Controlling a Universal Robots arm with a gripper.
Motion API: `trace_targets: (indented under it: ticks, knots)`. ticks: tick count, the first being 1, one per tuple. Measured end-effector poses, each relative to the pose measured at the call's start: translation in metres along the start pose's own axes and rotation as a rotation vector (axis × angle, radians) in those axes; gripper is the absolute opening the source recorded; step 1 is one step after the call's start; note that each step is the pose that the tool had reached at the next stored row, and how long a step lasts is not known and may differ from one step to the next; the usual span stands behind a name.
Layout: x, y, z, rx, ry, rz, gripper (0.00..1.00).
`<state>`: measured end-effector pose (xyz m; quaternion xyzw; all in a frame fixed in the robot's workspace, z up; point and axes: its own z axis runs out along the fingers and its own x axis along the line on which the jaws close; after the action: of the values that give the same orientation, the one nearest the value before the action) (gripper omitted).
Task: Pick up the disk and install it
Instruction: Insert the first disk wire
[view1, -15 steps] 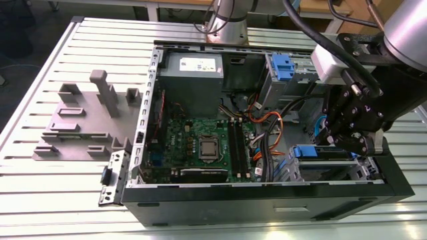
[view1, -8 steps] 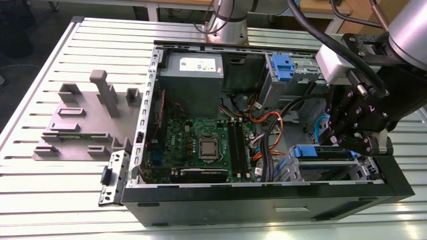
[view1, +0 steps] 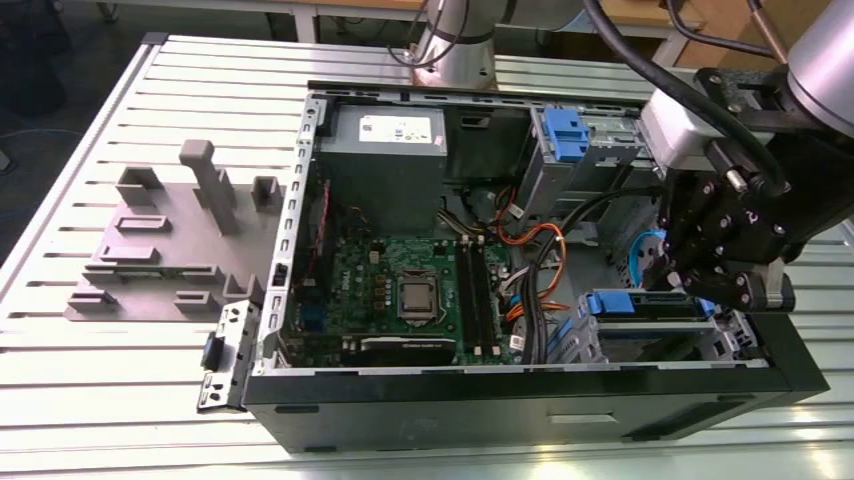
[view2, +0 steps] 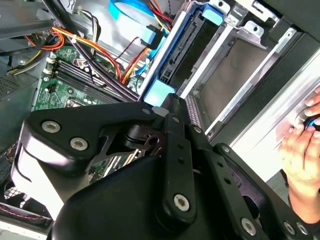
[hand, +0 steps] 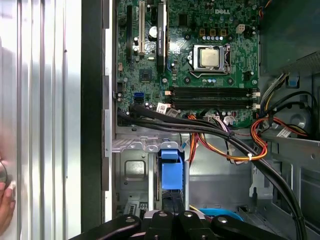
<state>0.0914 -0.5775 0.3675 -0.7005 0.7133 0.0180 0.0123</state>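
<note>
Exterior view high and angled down over the open case (view1: 534, 390) on the slatted table (view1: 120, 380), both wrist views close inside it, sharing the motherboard (hand: 200, 65) and drive bay (hand: 135, 175).

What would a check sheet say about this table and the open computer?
Surface: slatted metal table holding an open computer case.
Job's things: disk, blue-framed, lies in the drive bay.
Clutter: grey fixture block on the exterior view's left.
Grippers: gripper hangs over the bay, close to the disk.
Cables: orange, black and blue cables inside the case.
Surroundings: a person's hand at the table beside the case.
</note>
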Motion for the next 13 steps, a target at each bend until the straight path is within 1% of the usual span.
trace_targets:
  ticks: [7,13]
  knots:
    - [-0.0002,-0.0116,0.0,0.0,0.0,0.0,0.11]
    - [-0.0005,-0.0263,0.0,-0.0005,0.0,0.0,0.11]
